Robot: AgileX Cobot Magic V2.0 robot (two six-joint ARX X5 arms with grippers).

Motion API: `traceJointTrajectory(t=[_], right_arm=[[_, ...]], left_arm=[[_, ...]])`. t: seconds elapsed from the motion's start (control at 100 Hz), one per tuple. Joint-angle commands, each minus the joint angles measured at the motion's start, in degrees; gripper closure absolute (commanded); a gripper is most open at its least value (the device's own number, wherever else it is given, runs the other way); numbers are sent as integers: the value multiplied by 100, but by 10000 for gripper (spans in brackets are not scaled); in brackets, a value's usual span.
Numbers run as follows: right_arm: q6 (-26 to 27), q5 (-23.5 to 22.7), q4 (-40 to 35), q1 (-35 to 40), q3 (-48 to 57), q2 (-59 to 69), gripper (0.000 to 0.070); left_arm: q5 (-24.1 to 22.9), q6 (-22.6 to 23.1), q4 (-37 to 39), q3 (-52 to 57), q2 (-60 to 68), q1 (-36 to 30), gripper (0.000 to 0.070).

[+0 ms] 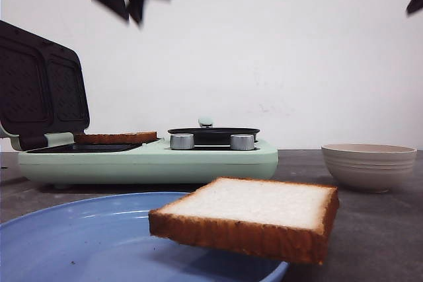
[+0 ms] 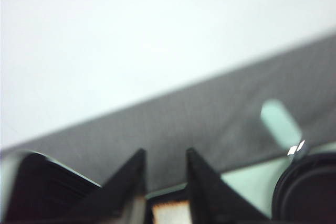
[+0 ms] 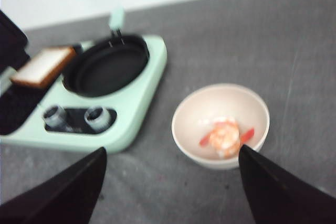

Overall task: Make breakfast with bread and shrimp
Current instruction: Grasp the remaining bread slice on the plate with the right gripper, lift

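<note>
STEP: shrimp transfer pending | right end effector point(image 3: 168, 182) spread, above bowl point(image 3: 184, 135) beside breakfast maker point(image 3: 142, 108) | left end effector point(image 2: 165, 182) slightly open, empty | NEXT: descend, pinch shrimp point(image 3: 226, 137)

A mint-green breakfast maker point(image 1: 152, 156) sits mid-frame, lid point(image 1: 39, 84) open at left. A blue plate point(image 1: 79, 236) fills the lower left. A beige bowl point(image 1: 368, 166) stands at right.

Breakfast maker point(image 1: 152, 161) is mint green with a black ridged lid point(image 1: 41, 84), black pan point(image 1: 213, 133) and silver knobs point(image 1: 182, 141). Bread point(image 1: 254, 212) has white crumb and golden-brown crust; plate point(image 1: 73, 239) is blue, bowl point(image 1: 369, 165) beige, shrimp point(image 3: 224, 136) pinkish-orange with red bits. Counter point(image 1: 377, 229) is dark grey, wall point(image 1: 297, 51) white, both grippers' fingers point(image 3: 278, 192) black.
</note>
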Motion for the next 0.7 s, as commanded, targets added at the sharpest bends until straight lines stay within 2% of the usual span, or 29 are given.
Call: traceJointTrajectory(t=[0.0, 0.14, 0.26, 0.35, 0.61, 0.69], right_arm=[[192, -238, 87, 9, 87, 313, 223], [275, -1058, 160, 9, 87, 1071, 223], [350, -1873, 146, 9, 87, 1646, 223], [428, -2406, 142, 33, 87, 1987, 222], [555, -2953, 31, 457, 87, 2695, 221], [566, -2999, -81, 673, 87, 2927, 221]], left_arm=[[339, -299, -251, 144, -186, 37, 695], [1185, -835, -1038, 136, -870, 321, 695], [1812, -769, -1773, 50, -1412, 516, 695], [2190, -769, -1908, -267, -1943, 612, 695], [2623, -713, -1891, -1751, -3849, 505, 695], [2686, -658, -1902, -2256, -4415, 398, 695]])
